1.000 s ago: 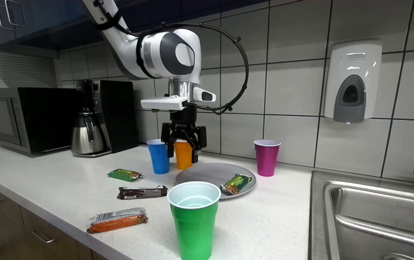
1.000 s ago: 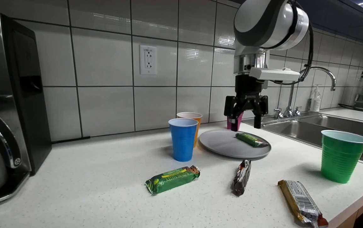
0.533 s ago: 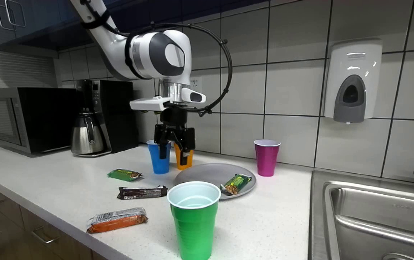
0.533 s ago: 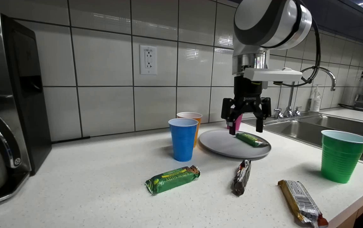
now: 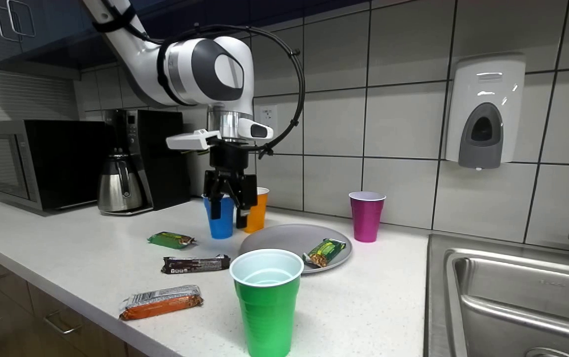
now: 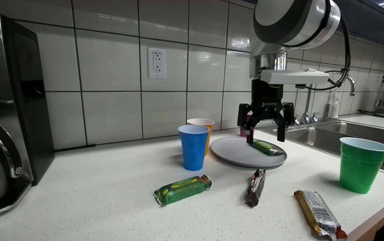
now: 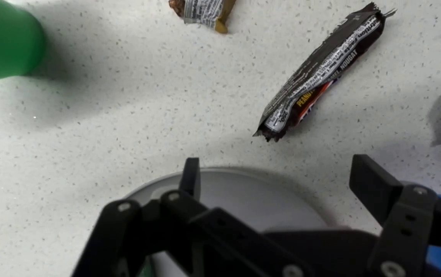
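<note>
Dark-wrapped candy bar (image 7: pixel 322 73): on the table (image 7: pixel 89 146), ahead of the gripper (image 6: pixel 265 138) and just past the gray plate (image 7: pixel 243 200) in the wrist view.
Bar's long axis: slanted in that view, near end facing the gap between the jaws, far end toward upper right.
Gripper: jaws spread wide apart, holding nothing, raised above the table, seen touching nothing.
Green-wrapped granola bar (image 5: pixel 326 253): resting on the gray plate.
</note>
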{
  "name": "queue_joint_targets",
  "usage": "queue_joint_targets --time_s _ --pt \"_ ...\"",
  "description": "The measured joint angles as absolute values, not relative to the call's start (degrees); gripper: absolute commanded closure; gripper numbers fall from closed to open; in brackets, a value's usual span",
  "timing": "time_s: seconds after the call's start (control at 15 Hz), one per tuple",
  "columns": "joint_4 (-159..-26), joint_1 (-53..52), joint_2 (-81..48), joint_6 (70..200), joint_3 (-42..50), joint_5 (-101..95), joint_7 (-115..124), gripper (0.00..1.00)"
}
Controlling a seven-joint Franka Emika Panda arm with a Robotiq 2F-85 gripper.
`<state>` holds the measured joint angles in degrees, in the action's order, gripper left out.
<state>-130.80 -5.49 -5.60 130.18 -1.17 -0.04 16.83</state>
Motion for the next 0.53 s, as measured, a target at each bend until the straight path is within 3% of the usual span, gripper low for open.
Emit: queue_joint_targets --time_s 0.53 --pt "-131.4 -6.6 -4.7 130.5 -1.7 -0.3 26.0 0.0"
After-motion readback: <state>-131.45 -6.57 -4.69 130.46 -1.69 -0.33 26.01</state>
